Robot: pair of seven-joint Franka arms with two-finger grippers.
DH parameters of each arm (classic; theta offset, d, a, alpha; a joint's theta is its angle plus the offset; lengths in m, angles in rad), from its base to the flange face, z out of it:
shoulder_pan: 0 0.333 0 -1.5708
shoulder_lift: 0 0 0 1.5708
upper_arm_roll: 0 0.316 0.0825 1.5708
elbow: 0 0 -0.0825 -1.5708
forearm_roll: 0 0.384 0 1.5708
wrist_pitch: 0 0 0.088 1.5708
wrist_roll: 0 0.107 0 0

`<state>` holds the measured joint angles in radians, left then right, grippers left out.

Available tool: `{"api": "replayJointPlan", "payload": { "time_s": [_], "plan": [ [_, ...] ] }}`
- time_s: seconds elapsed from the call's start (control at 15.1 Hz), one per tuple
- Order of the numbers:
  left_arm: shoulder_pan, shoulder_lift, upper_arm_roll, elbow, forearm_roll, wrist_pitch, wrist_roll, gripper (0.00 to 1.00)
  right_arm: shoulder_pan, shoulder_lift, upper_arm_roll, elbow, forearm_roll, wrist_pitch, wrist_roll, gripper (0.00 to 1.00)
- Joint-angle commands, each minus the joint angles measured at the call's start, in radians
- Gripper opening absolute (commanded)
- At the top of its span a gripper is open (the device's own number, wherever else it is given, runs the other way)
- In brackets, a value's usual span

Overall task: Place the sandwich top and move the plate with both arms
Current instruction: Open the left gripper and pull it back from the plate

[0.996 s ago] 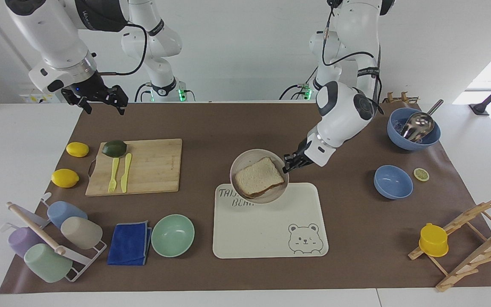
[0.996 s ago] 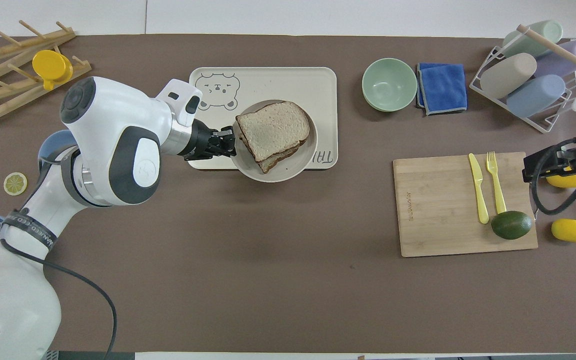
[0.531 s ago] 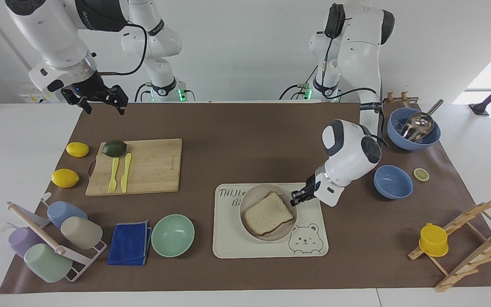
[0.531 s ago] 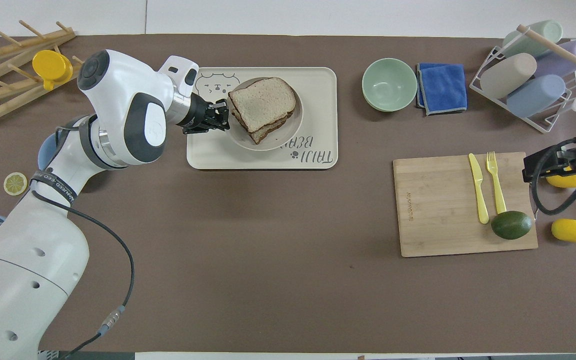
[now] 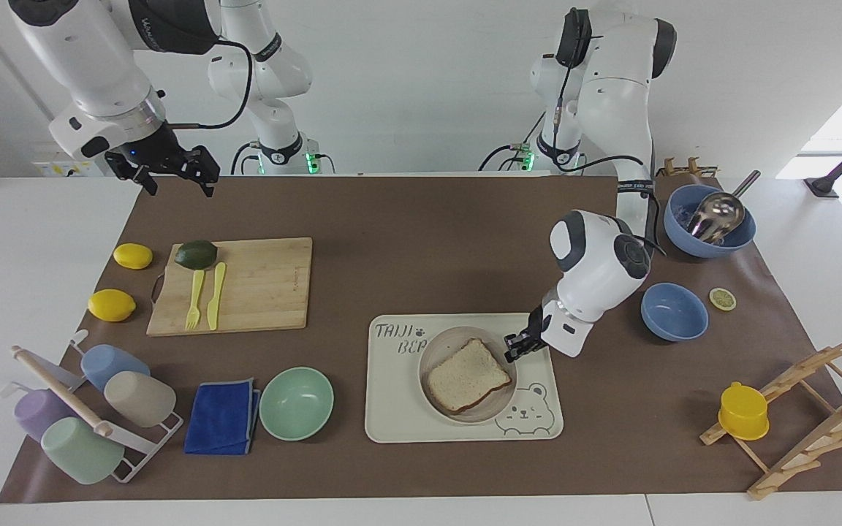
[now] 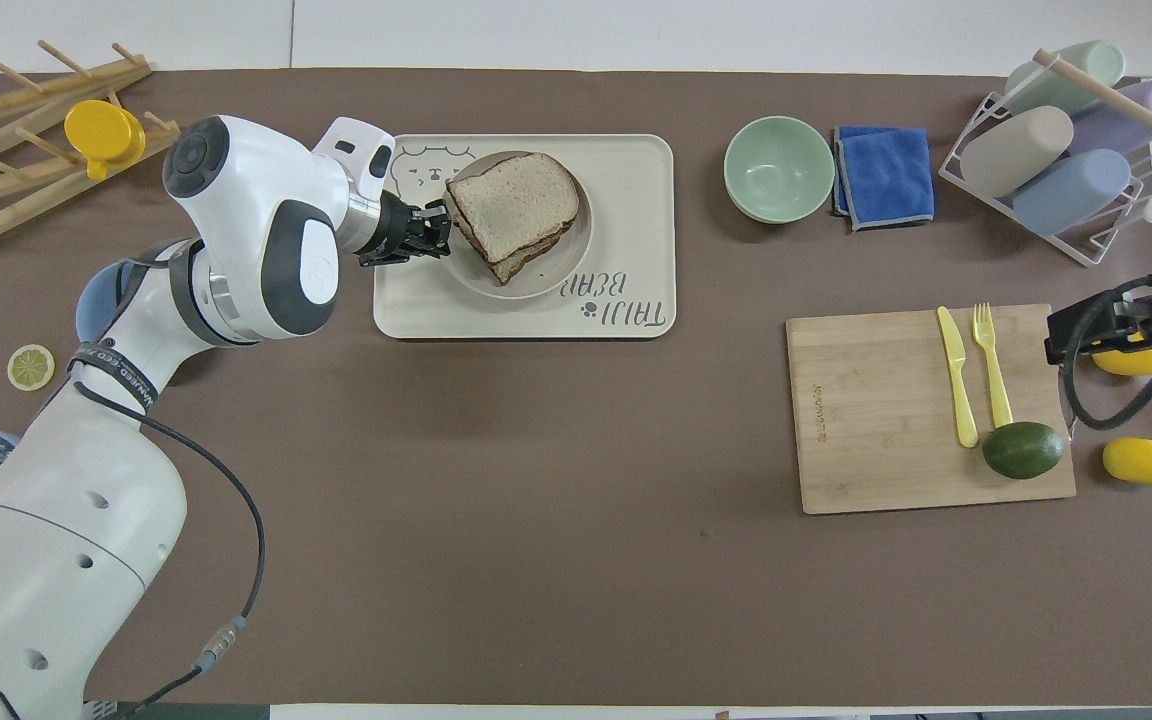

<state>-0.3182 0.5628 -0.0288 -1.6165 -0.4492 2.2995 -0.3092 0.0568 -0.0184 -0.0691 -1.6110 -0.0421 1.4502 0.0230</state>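
Now your left gripper (image 5: 514, 349) pinches the rim of the plate (image 5: 439, 349), sandwich top (image 5: 467, 375) aboard, on the bear tray (image 5: 399, 409); your right gripper (image 5: 172, 172) waits, fingers spread.

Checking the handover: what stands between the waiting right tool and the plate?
The cutting board, with the yellow knife and fork: it lies between the right tool, raised just past the board's edge, and the plate on the tray, held by the left tool.

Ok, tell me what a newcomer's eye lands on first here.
The left gripper at the rim of the plate, which sits on the bear tray with the sandwich top capping the stack. Then the right gripper, waiting up over the right arm's end of the table.
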Motion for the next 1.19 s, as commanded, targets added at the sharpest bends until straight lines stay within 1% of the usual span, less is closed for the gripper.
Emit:
{"api": "replayJointPlan", "payload": {
  "time_s": [0.0, 0.07, 0.13, 0.27, 0.4, 0.6, 0.73, 0.93, 1.0, 1.13],
  "plan": [
    [0.007, -0.012, 0.001, -0.008, 0.027, 0.011, 0.004, 0.00, -0.015, -0.008, 0.005, 0.005, 0.018, -0.016, -0.032, 1.00],
    [0.008, -0.012, 0.001, -0.005, 0.059, 0.006, 0.007, 0.31, -0.015, -0.008, 0.005, 0.005, 0.018, -0.016, -0.032, 1.00],
    [0.008, -0.015, 0.001, -0.002, 0.095, 0.005, 0.009, 0.99, -0.015, -0.008, 0.005, 0.005, 0.016, -0.016, -0.032, 1.00],
    [0.010, -0.030, 0.003, -0.002, 0.118, -0.018, 0.007, 1.00, -0.015, -0.008, 0.005, 0.005, 0.016, -0.016, -0.032, 1.00],
    [0.019, -0.088, 0.026, -0.009, 0.124, -0.044, 0.005, 1.00, -0.015, -0.008, 0.005, 0.005, 0.018, -0.016, -0.032, 1.00],
    [0.021, -0.193, 0.104, -0.008, 0.142, -0.170, 0.004, 1.00, -0.015, -0.008, 0.005, 0.005, 0.016, -0.016, -0.032, 1.00],
    [0.022, -0.262, 0.135, -0.002, 0.226, -0.245, 0.005, 1.00, -0.014, -0.008, 0.005, 0.006, 0.016, -0.016, -0.032, 1.00],
    [0.022, -0.345, 0.138, -0.005, 0.389, -0.325, 0.005, 1.00, -0.014, -0.011, 0.008, 0.008, 0.018, -0.013, -0.025, 1.00],
    [0.021, -0.374, 0.138, -0.005, 0.415, -0.368, 0.007, 1.00, -0.014, -0.012, 0.008, 0.008, 0.021, -0.014, -0.025, 1.00],
    [0.021, -0.440, 0.138, -0.009, 0.419, -0.445, 0.007, 1.00, -0.014, -0.023, 0.006, 0.006, 0.028, -0.019, -0.020, 1.00]
  ]
}}
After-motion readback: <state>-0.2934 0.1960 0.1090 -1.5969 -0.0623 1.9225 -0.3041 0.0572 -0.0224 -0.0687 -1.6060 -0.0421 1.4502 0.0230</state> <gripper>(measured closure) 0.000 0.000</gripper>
